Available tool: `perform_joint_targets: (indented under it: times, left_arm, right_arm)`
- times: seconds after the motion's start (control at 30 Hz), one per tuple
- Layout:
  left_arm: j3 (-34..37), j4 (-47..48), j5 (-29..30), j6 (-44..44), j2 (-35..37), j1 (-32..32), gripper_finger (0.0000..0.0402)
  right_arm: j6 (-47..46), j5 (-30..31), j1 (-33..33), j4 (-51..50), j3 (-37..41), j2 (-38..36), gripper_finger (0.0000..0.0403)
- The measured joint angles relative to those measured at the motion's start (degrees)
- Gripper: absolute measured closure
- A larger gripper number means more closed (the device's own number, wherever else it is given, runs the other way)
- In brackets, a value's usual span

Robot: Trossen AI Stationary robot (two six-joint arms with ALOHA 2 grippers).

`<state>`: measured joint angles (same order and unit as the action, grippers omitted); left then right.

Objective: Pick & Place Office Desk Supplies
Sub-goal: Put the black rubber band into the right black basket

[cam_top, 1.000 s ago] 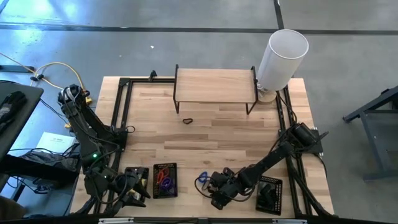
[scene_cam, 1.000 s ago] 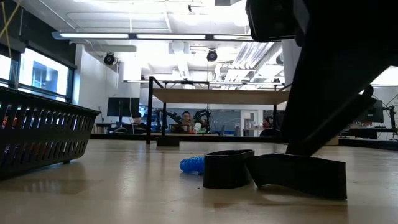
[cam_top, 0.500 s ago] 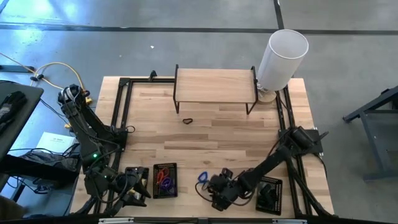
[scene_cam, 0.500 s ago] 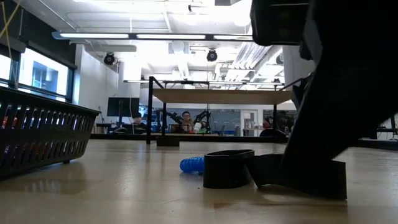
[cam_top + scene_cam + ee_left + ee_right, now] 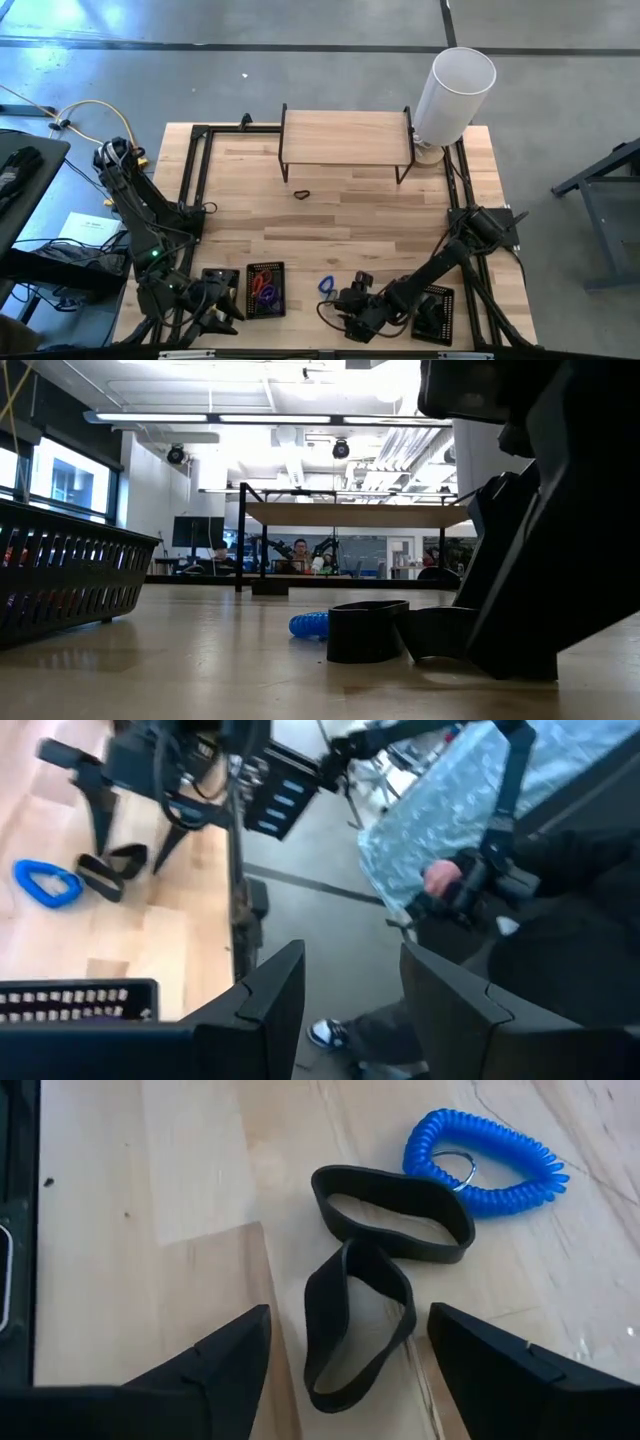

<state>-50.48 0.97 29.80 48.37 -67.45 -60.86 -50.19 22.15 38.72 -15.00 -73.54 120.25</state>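
Note:
Two black band loops lie flat on the wood, one (image 5: pixel 390 1215) touching the other (image 5: pixel 355 1325), beside a blue coiled loop (image 5: pixel 485 1160) with a metal ring. In the high view they sit near the table's near edge, the bands (image 5: pixel 360 279) right of the coil (image 5: pixel 326 286). My right gripper (image 5: pixel 350 1320) is open, low over the table, one finger on each side of the nearer band without touching it. A black mesh tray (image 5: pixel 265 290) holds purple and red loops. My left gripper (image 5: pixel 215 302) waits open at the near left corner. A small black clip (image 5: pixel 301 193) lies mid-table.
A second black mesh tray (image 5: pixel 432 312) sits right of my right gripper (image 5: pixel 352 312). A wooden shelf on a black frame (image 5: pixel 345 140) stands at the far side, with a tall white cylinder (image 5: pixel 455 90) at the far right corner. A person (image 5: pixel 520 920) is beyond the near edge.
My right gripper has come down a little toward the table top, staying open. The black bands and the blue coil have kept their places.

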Motion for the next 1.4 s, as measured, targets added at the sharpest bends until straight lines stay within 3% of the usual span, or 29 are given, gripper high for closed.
perform_joint_targets:
  times: [0.17, 0.47, 0.63, 0.73, 0.9, 1.07, 1.3, 1.4]
  left_arm:
    - [0.0, -1.3, 4.8, 0.1, -1.2, 0.0, 0.0242]
    - [0.0, -2.8, 6.7, 2.6, -3.6, 2.3, 0.0242]
    - [0.0, -2.9, 6.7, 7.4, -5.5, 3.7, 0.0242]
    - [0.0, -2.9, 6.7, 10.5, -6.7, 4.5, 0.0242]
    - [0.0, -4.5, 6.9, 11.8, -9.0, 6.1, 0.0242]
    - [0.0, -8.0, 8.1, 10.7, -10.4, 8.7, 0.0242]
    - [0.0, -14.2, 8.1, 10.2, -13.8, 12.8, 0.0242]
    - [0.0, -17.6, 8.1, 10.2, -16.1, 13.9, 0.0242]
  right_arm:
    - [0.6, -0.1, 0.0, -1.9, 0.1, 0.0, 0.0204]
    - [2.9, -0.6, 0.1, -2.2, 0.1, -0.3, 0.0389]
    - [6.0, -2.0, 0.5, -6.6, -2.9, -0.8, 0.0398]
    - [6.3, -4.9, 1.6, -15.9, -7.0, -2.2, 0.0399]
    - [3.0, -3.3, 5.3, -36.9, -15.5, -6.3, 0.0399]
    - [-7.8, -1.6, 11.1, -52.5, -20.9, -10.9, 0.0399]
    - [-29.0, -2.5, 21.1, -71.0, -20.9, -15.8, 0.0399]
    - [-34.1, -4.5, 24.9, -73.4, -20.7, -16.6, 0.0399]
